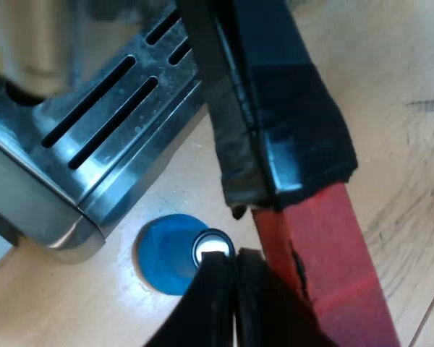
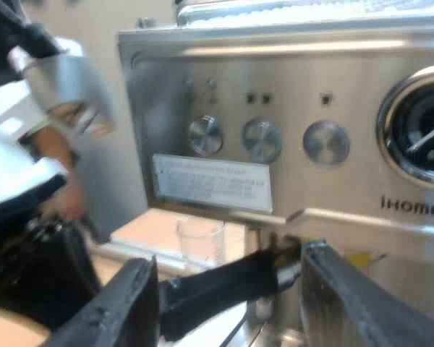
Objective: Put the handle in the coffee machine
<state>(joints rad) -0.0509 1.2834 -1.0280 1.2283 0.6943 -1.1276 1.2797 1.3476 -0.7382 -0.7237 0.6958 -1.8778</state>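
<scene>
Under the front panel of the espresso machine [image 2: 275,144], the handle [image 2: 217,289] reaches out roughly level, with its metal end up against the underside of the panel. I cannot tell whether it is seated there or only offered up. It is held this way, I judge, because the holder has to go up into the machine and then swing sideways to lock, and the dark shaft is the lever for that turn.

The right gripper [image 2: 228,264] has its fingers wide apart, one on each side of the shaft, and is clamped on nothing. It seems to straddle the handle as a guide, ready to steady it rather than carry it.

The left gripper [image 1: 235,260] has its fingers together, with only a thin seam between them. They lie against the side of the handle's red end [image 1: 325,260], not around it. To my eye that suits a sideways push at the far end, where the leverage for the locking turn is greatest.

That red end hangs over the desk [image 1: 398,108], just off the corner of the machine's slotted drip tray [image 1: 108,108]. A blue tamper [image 1: 163,253] stands on the desk close to that corner, below the left fingers and probably out of the way of the swing. A measuring glass [image 2: 201,242] stands upright beyond the handle, beside the machine and apart from both grippers.
</scene>
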